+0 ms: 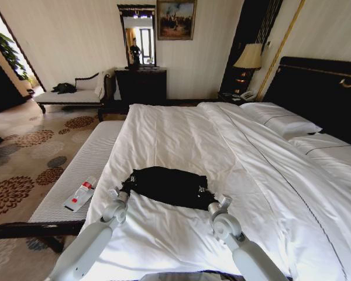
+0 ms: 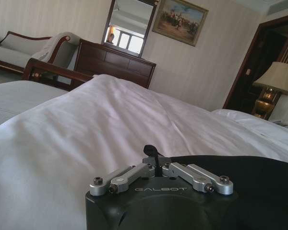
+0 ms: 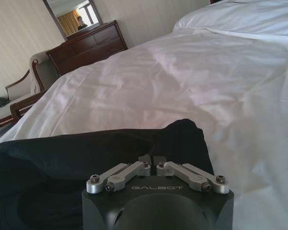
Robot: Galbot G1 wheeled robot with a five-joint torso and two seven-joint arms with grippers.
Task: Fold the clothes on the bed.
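We are reading "GALBOT" on both wrist housings. Our left gripper (image 1: 124, 190) is pinching the left edge of the black T-shirt (image 1: 167, 186), its fingers (image 2: 155, 154) pressed together on a tuft of fabric. The shirt is lying bunched as a wide band on the white duvet of the bed (image 1: 181, 134), near its foot, long axis running left to right; no lettering is showing. Our right gripper (image 1: 213, 202) is pinching its right edge, jaws together.
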